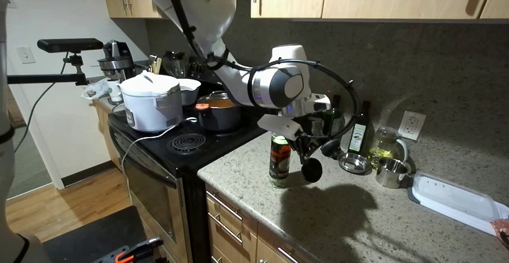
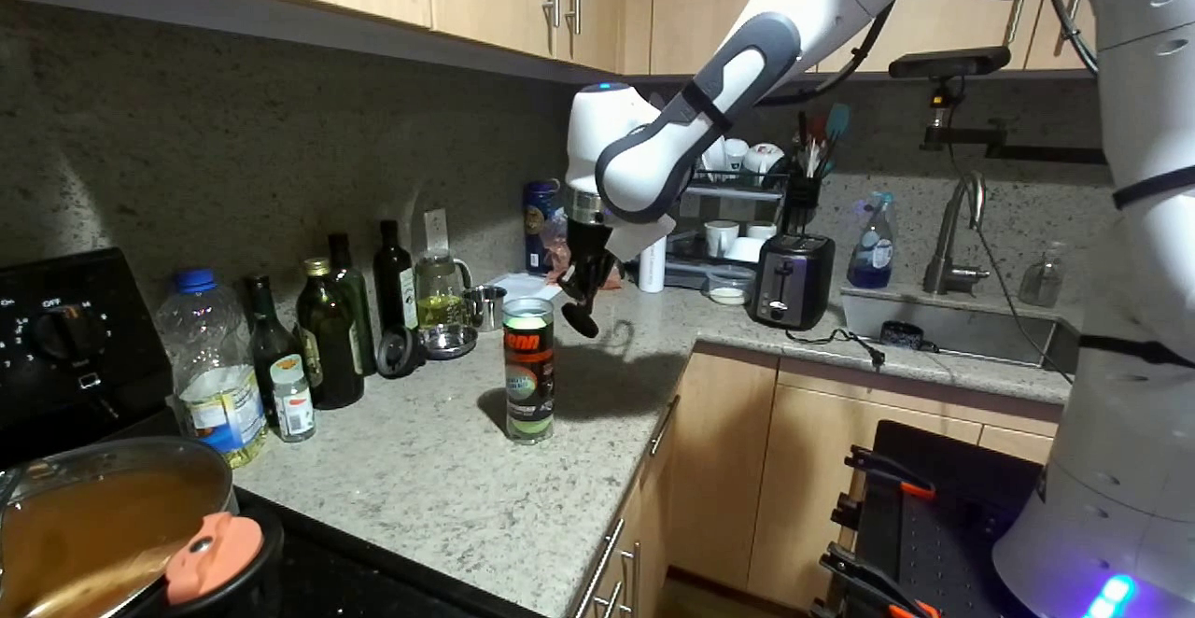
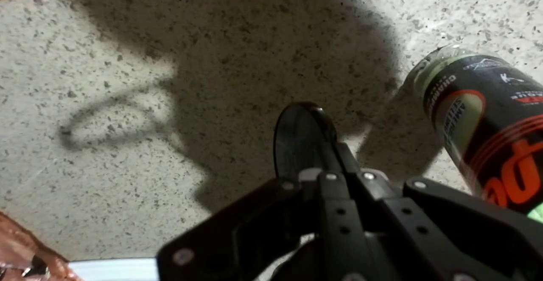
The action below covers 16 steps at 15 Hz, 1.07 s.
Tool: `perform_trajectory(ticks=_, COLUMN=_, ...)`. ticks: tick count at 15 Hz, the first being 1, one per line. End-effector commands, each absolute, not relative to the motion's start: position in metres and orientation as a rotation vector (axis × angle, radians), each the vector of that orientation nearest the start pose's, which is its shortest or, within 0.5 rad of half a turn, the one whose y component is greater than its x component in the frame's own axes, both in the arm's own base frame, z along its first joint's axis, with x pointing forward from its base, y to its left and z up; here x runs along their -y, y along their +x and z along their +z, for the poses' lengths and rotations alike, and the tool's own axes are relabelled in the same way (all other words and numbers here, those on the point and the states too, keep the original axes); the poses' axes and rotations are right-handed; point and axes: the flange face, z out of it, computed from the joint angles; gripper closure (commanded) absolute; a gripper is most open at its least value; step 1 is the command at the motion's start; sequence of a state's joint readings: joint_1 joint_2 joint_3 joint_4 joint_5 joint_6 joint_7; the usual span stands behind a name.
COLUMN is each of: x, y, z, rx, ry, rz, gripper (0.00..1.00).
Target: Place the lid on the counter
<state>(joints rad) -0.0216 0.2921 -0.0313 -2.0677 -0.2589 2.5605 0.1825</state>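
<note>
- Tabletop (image 1: 246,163): light speckled stone, beneath the pincer (image 3: 335,151); no contact between the two observed.
- Tennis-ball can (image 2: 529,375): upright on the tabletop, just beside the pincer.
- Pincer: angled downward, jaws drawn together and clamped on the edge of the lid (image 2: 581,320).
- Steel cup (image 1: 391,172): standing on the tabletop, well apart from the pincer.
- Lid: round, black, at the pincer's tip, tilted well off flat; in an exterior view it appears raised off the tabletop.
- Step in hand, as judged: lid held over the tabletop for setting down; placement not yet made.
- Next move, as judged: the pincer should descend without brushing the can, turn the lid nearer flat, rest it on the tabletop, and only then part its jaws.
</note>
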Motion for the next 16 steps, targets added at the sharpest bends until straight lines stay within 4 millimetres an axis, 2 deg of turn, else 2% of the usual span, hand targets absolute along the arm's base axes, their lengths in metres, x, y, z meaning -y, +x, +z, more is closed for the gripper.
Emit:
perform_trajectory(ticks=1, x=0.048, y=0.606, z=0.305, rx=-0.101, ry=-3.183, rz=-0.375, gripper=0.99)
perform_trajectory(ticks=7, x=0.060, y=0.612, z=0.290, rx=-0.115, ry=-3.070, rz=-0.336, gripper=0.99)
perform_trajectory(ticks=12, x=0.056, y=0.617, z=0.266, rx=-0.099, ry=-2.997, rz=-0.276, gripper=0.99)
perform_trajectory(ticks=16, x=0.062, y=0.621, z=0.248, rx=-0.105, ry=-2.977, rz=-0.228, gripper=0.99)
